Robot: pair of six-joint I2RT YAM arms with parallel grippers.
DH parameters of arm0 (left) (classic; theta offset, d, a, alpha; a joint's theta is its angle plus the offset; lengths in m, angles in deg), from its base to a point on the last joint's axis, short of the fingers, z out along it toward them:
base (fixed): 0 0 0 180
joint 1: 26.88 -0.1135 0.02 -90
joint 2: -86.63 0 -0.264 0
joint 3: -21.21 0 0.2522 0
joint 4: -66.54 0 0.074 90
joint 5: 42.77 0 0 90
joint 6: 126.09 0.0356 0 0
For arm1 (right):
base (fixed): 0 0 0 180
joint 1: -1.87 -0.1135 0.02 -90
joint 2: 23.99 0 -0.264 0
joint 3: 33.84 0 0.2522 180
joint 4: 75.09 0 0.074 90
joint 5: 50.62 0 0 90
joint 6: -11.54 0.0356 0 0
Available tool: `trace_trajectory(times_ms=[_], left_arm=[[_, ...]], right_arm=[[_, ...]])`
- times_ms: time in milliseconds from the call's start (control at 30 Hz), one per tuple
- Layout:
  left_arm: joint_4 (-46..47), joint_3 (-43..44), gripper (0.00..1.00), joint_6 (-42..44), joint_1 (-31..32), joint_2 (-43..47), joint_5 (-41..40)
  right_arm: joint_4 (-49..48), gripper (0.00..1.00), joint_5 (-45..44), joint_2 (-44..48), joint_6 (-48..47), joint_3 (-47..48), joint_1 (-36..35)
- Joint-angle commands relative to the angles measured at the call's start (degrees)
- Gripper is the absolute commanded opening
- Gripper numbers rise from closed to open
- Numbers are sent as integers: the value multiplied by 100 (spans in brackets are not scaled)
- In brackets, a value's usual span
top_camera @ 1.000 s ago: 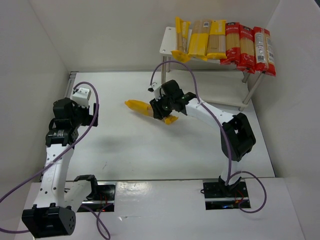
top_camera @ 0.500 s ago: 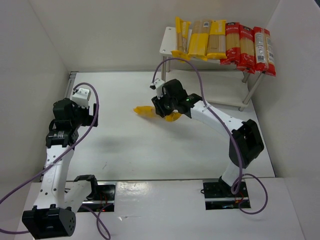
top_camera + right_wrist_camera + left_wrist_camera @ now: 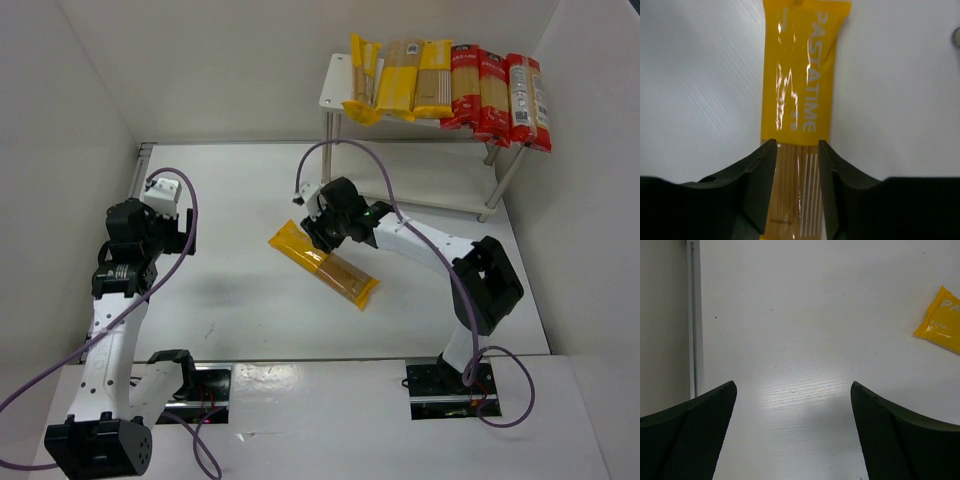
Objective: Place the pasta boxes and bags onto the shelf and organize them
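**Overhead view.** The right claw [image 3: 322, 232] stands over the near-centre of the table [image 3: 230, 300], above the upper part of one yellow packet [image 3: 335, 270]. That packet lies slantwise on the table, well apart from the shelf [image 3: 335, 88] at the far right corner. Only this view shows the shelf and its load. Three red packets [image 3: 492, 88] lie side by side on the right of the top board. The yellow packets on the shelf [image 3: 410, 78] lie to their left, at least three, with the leftmost overlapping and hard to separate.

**Right wrist view.** Only here is it plain that the claw grips nothing. The two fingers [image 3: 757, 185] hover above the yellow packet where pasta shows through the clear part, and the claw is not closed on it.

**Left wrist view.** The left claw [image 3: 792, 390] is spread wide above bare table with nothing between its fingers. One corner of the yellow packet shows at the right edge.
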Motion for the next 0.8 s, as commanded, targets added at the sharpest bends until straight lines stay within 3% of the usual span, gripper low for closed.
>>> trace_trajectory(times_ms=[0, 67, 133, 767], left_arm=[[217, -1, 100, -67, -27, 74, 56], [217, -1, 100, -67, -27, 74, 56], [217, -1, 100, -67, -27, 21, 56], [217, -1, 100, -14, -27, -84, 214]], right_arm=[[187, 49, -62, -138, -304, -267, -90], [380, 80, -62, -138, -357, -338, -90], [434, 99, -10, -138, -357, -390, -90], [574, 100, -237, -876, -120, -382, -196]])
